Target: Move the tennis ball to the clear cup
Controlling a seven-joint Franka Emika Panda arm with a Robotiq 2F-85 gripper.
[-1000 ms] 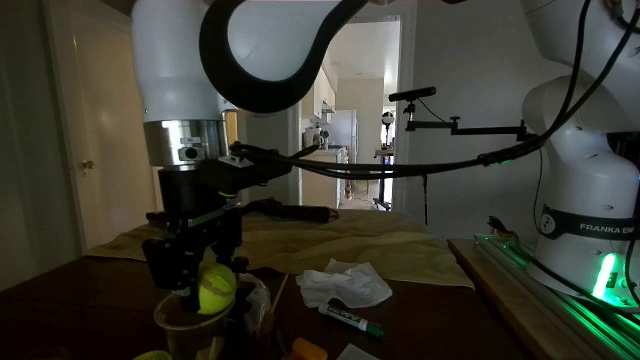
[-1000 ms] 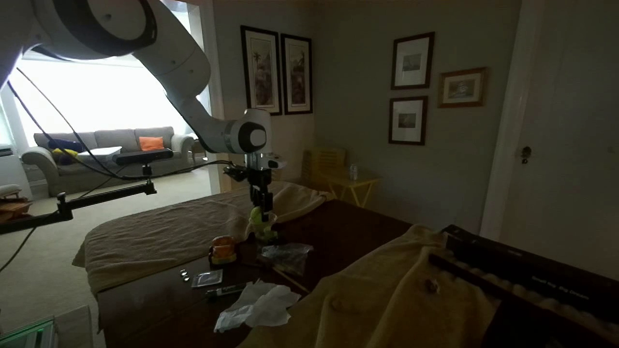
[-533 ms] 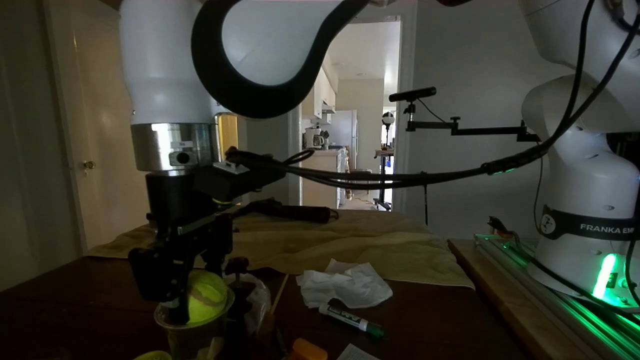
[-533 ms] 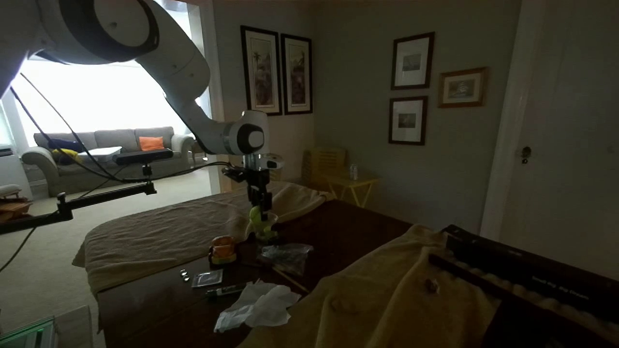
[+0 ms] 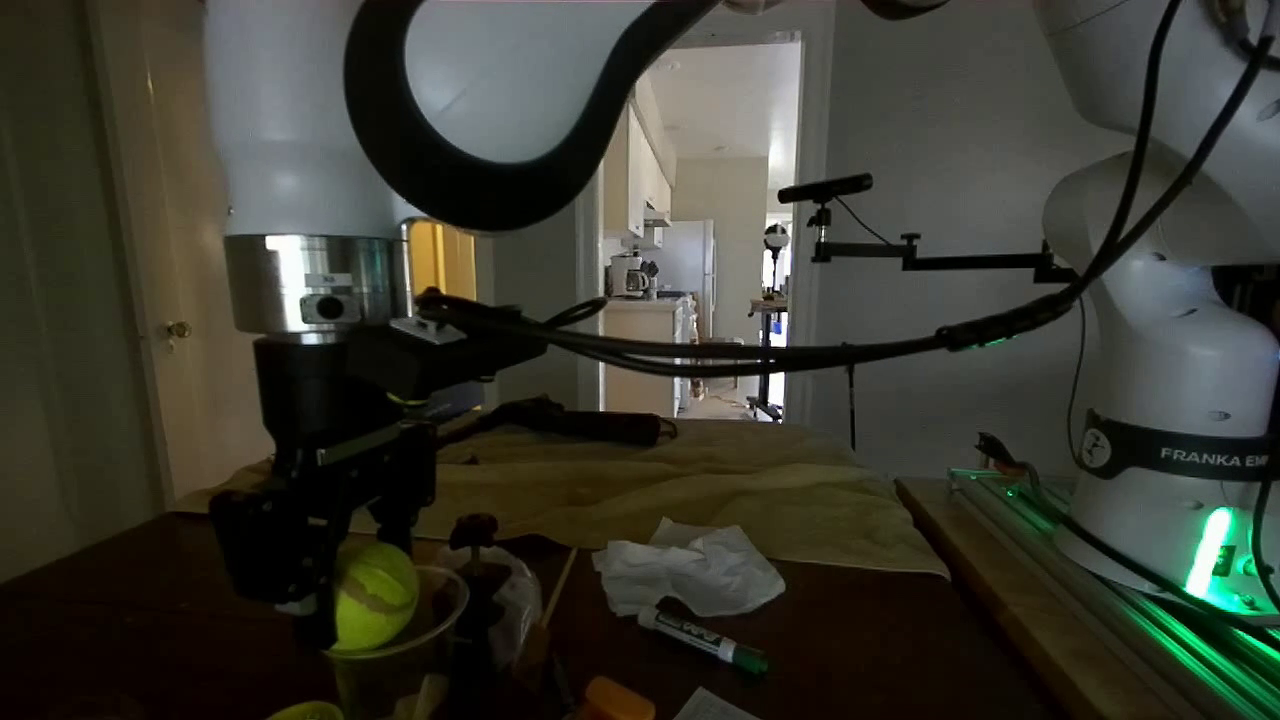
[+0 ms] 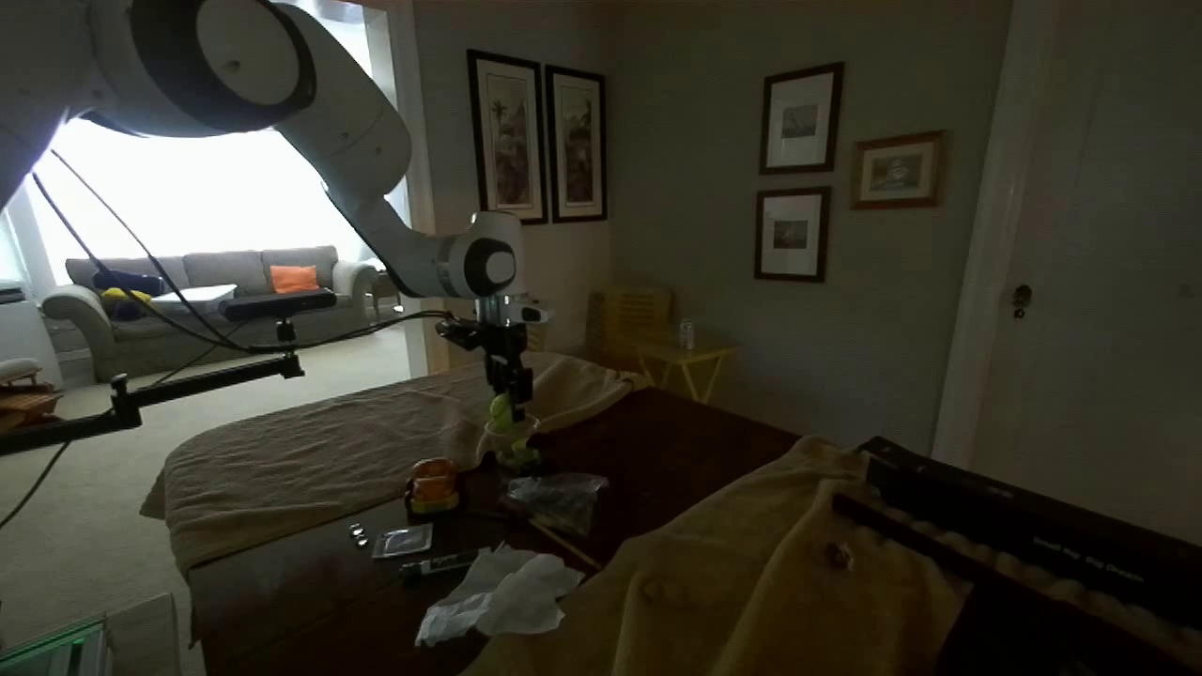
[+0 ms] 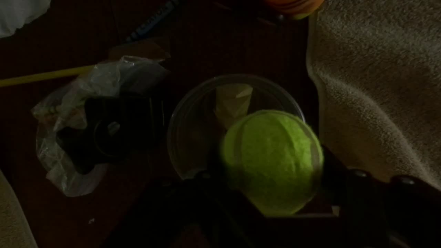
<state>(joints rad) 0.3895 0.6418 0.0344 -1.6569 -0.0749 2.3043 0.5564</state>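
While the gripper [image 7: 273, 163] pinches the tennis ball [image 7: 274, 151], placing seems underway, needing centring over the clear cup [image 7: 196, 125] beneath, then release.

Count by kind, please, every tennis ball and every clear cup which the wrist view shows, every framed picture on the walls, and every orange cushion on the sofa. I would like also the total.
Tennis ball: 1
Clear cup: 1
Framed pictures: 5
Orange cushion: 1
Total: 8
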